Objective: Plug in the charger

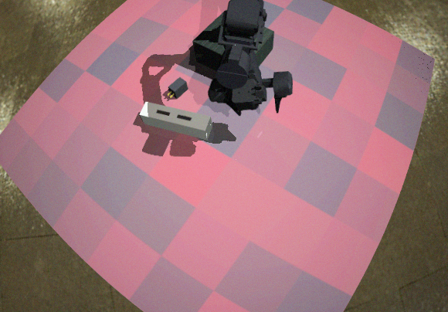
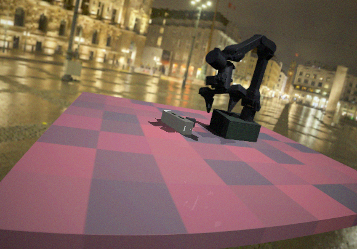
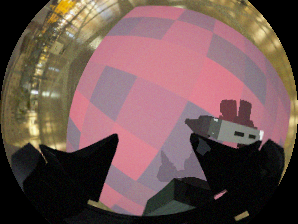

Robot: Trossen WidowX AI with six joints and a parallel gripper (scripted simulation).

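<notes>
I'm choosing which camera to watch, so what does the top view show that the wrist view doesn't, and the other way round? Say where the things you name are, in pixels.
Only the top view shows the charger (image 1: 178, 86), its prongs pointing toward the power strip (image 1: 175, 121) (image 3: 235, 131), and the arm's upper links (image 1: 243, 14).
Only the wrist view shows both fingertips of the open jaws from close up, pointing inward with a gap between.
Both show the strip's two outlets, the green block (image 1: 210, 54) (image 3: 162, 198) and the checkered table top (image 1: 266, 191) (image 3: 150, 55).
</notes>
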